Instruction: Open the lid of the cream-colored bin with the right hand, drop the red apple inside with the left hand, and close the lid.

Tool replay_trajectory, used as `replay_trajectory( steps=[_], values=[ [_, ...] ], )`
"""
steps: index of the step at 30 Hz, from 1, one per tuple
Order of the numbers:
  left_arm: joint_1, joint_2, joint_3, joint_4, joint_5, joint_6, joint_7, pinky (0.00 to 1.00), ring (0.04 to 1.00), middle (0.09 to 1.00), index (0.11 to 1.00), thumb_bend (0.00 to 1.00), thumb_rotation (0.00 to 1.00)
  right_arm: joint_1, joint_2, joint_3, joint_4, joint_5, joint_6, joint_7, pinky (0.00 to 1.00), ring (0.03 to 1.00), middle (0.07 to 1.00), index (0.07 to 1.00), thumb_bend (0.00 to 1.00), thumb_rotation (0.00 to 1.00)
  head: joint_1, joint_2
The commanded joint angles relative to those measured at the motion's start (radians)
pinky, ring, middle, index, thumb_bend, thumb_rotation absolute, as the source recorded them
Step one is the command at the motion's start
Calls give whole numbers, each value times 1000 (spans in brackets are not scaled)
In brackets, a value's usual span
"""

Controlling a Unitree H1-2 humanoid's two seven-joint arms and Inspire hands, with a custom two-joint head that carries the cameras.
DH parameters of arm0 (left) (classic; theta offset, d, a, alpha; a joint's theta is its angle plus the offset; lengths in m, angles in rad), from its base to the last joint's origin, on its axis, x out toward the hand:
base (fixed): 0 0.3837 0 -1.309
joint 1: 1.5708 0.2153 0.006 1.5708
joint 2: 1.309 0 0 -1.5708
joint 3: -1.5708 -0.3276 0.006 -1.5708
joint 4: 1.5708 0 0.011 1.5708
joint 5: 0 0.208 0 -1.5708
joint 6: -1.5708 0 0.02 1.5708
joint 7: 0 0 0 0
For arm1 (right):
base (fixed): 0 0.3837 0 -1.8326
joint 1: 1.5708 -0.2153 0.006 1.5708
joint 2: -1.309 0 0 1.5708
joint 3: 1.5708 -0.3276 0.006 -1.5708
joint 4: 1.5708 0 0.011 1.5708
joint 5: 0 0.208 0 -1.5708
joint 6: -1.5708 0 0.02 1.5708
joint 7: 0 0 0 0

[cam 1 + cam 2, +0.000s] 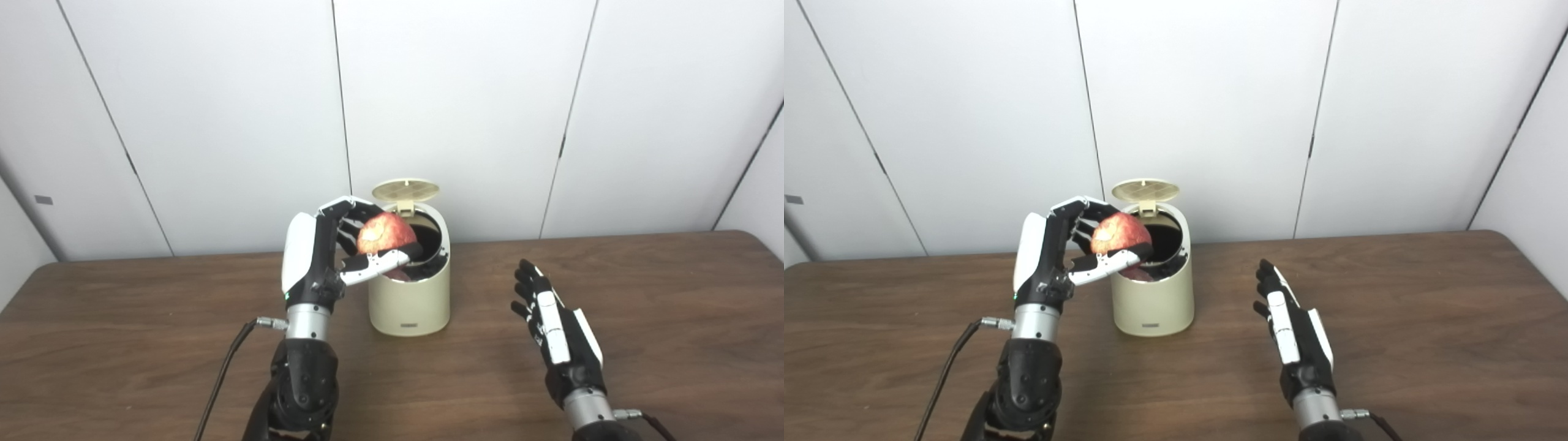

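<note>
White wall panels with dark seams back a dark brown wooden table (643, 343). Cream-colored bin (409, 303) stands near table centre, toward the far edge, upright. Its round lid (405, 190) is tipped up and back on the rear hinge, ribbed underside showing; dark interior visible under it. Left hand (334, 254) is raised at the bin's left side, fingers curled over the top and thumb underneath, clasping the red apple (386, 234). Apple sits over the left part of the bin's opening, at about rim height, not yet inside. A reddish patch shows below the thumb inside the bin mouth; cannot tell what it is. Right hand (1289, 327) is low over the table to the right of the bin, well apart from it, fingers stretched out and slightly spread, nothing in it. Black cable (223, 373) trails from the left wrist across the table.
</note>
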State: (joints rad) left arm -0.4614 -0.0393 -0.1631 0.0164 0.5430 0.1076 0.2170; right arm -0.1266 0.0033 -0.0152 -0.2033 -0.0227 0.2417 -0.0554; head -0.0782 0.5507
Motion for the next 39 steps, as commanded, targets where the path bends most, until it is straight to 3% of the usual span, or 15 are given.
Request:
replay_trajectory(
  steps=[1,12,32,39],
  values=[
    [-68,-6,5,7,-1,-47,30,328,436,534,508,472,0,-34,4,-1,-21,3,-41,1,901,945,937,938,588,1000,1,0],
    [-117,10,6,115,7,-78,62,331,434,526,511,473,0,-27,5,13,-30,-6,-41,6,890,942,938,944,598,1000,0,-4],
    [-152,-11,-28,108,22,-53,46,354,428,515,512,476,0,-35,28,19,-25,0,-21,6,875,938,925,936,615,977,1,-8],
    [-167,22,-78,119,101,-56,42,364,432,533,507,475,0,-36,37,14,-23,25,-18,9,894,947,933,940,610,959,8,-11]
  ],
)
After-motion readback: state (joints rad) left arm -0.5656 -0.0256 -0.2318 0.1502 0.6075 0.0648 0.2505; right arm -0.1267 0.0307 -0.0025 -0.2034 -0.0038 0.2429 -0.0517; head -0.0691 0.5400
